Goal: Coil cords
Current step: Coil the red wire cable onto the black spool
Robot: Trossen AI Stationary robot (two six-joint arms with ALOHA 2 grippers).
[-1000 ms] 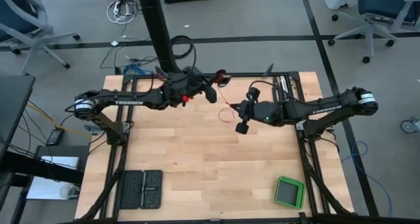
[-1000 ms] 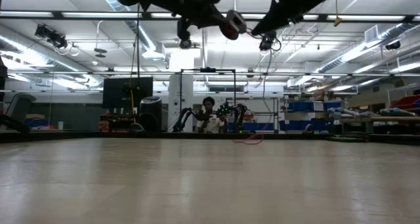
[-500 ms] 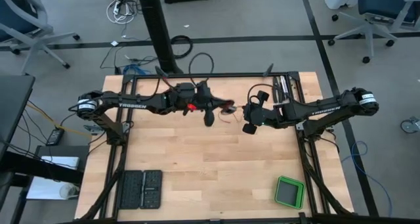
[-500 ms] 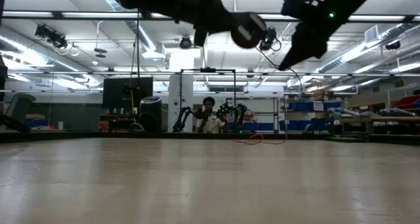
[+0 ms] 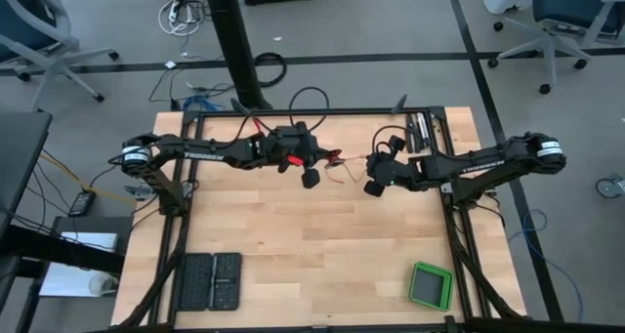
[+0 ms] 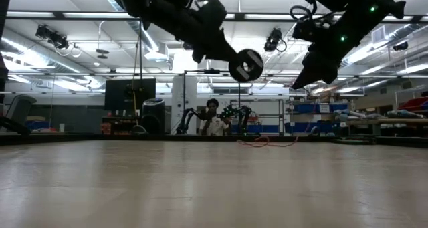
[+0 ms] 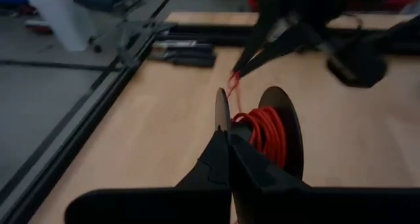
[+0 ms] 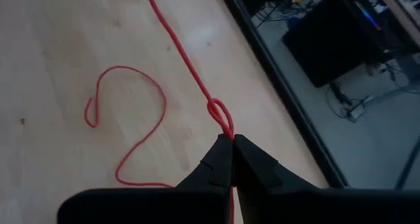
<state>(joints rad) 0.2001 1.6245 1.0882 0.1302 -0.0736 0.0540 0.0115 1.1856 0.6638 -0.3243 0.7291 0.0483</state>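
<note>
Both arms raised, cord (image 8: 197, 73) between.

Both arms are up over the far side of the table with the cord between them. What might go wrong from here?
The right gripper pinches the red cord right at a small loop, which might tighten into a knot. The left gripper holds a black spool by its flange, shut; a tug might slip or twist it. Slack cord lies curled on the table, so it may snag or tangle when wound.
</note>
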